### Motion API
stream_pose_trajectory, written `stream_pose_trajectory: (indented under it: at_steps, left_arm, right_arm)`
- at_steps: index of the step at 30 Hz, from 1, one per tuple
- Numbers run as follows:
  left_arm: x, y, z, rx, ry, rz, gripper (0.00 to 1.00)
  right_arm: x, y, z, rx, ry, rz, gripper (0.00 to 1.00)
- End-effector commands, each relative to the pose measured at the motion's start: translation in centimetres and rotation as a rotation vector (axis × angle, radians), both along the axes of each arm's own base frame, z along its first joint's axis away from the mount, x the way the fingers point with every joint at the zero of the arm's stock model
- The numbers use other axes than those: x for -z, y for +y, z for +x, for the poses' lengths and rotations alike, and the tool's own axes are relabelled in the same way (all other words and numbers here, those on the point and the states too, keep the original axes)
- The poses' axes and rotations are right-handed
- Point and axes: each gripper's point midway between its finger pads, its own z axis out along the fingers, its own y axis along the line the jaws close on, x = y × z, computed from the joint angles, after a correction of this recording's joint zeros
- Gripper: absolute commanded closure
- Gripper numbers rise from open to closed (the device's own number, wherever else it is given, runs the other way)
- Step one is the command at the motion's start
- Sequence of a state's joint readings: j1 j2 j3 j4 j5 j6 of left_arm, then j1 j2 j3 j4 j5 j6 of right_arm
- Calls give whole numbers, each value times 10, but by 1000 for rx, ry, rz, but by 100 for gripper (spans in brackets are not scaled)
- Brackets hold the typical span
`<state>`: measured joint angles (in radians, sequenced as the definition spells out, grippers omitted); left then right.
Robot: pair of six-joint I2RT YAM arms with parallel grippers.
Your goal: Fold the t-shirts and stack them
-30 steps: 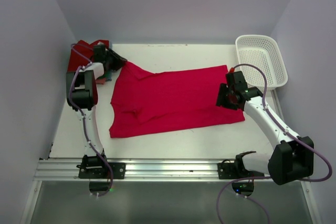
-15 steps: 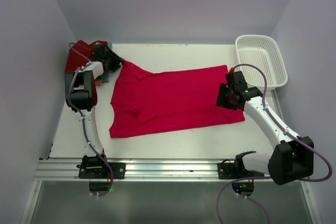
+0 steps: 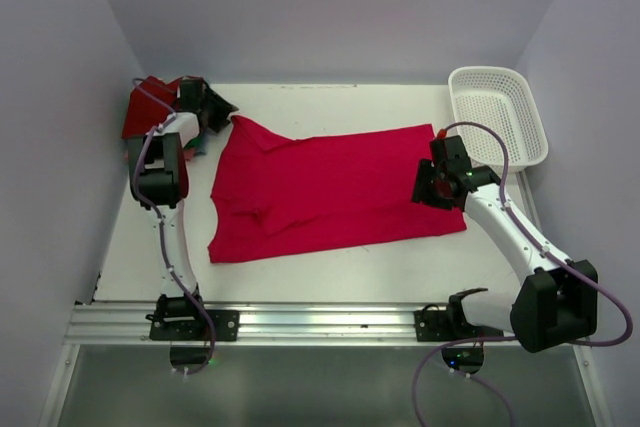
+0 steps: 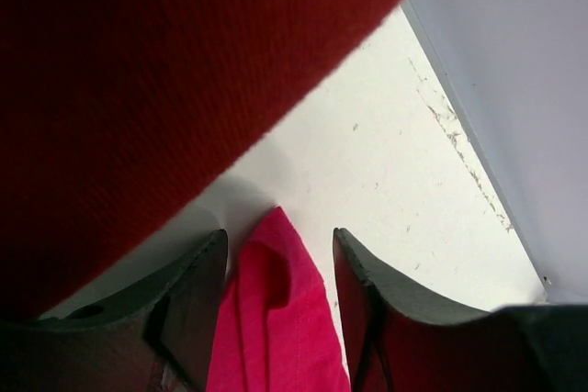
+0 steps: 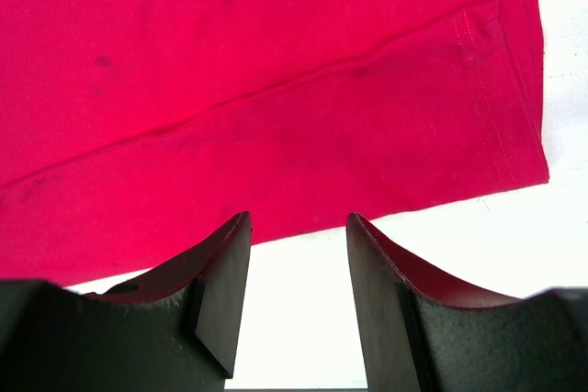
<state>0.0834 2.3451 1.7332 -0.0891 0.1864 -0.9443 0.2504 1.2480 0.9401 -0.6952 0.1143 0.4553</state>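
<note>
A crimson-pink short-sleeved cloth t-shirt (image 3: 330, 187) lay spread flat across the middle of the white table (image 3: 330, 269). Bare table showed along the near edge, along the far edge, and down the left side. The shirt's right hem lay close to the table's right edge, and a white plastic lattice basket (image 3: 500, 112) sat in the far right corner. A dark red folded cloth (image 3: 148, 107) filled the far left corner against the wall.

The left gripper (image 3: 226, 113) was beside that dark cloth. Its fingers were open around a bunched fold of the t-shirt's far left sleeve, which was drawn out to a point. The right gripper (image 3: 432, 193) sat at the shirt's near right hem with its fingers spread and nothing between them. Its tips were above the cloth, not touching it.
</note>
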Motion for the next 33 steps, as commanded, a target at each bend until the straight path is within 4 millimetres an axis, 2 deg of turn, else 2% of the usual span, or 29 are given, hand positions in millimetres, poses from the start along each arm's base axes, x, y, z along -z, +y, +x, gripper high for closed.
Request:
stream_pose_trajectory:
  at_steps: [1,7,10,11,12,13,14,19,22,25,29,31,32,33]
  left_arm:
    - [29,-4,1,-11,51,-16,46]
    - [39,-22,-1,19,60,-27,50]
    - [37,-23,-2,31,44,-34,63]
    - [34,-25,0,39,30,-34,75]
    - [33,-26,0,46,23,-36,81]
    - [32,-26,0,50,18,-38,94]
    - [30,-25,0,51,13,-38,100]
    - [17,-27,-1,71,-13,-38,100]
    - [1,-24,-4,74,-34,-30,100]
    - [-26,-19,-1,76,-82,-27,100]
    - [-62,-17,4,94,-138,-33,100]
    - [-73,-16,4,103,-151,-23,98]
    - [-83,-15,4,101,-167,-16,98]
    - [-87,-14,4,104,-173,-12,98]
  right_arm:
    - [-1,-3,0,5,-7,-17,50]
    - [0,-5,0,9,-6,-25,50]
    - [1,-6,1,12,-5,-27,50]
    - [1,-5,0,11,-5,-27,50]
    - [1,-5,0,10,-3,-27,50]
    - [1,-5,1,10,-3,-27,50]
    - [1,-5,1,12,-4,-29,50]
    - [0,-6,1,16,-9,-32,50]
    - [-1,-7,3,28,-19,-34,50]
    - [-4,-6,9,41,-34,-27,48]
    - [-16,-4,32,60,-101,-24,43]
    - [-17,-8,43,83,-113,-54,42]
    - [-30,-8,56,93,-154,-57,41]
    - [-32,-11,63,106,-168,-74,37]
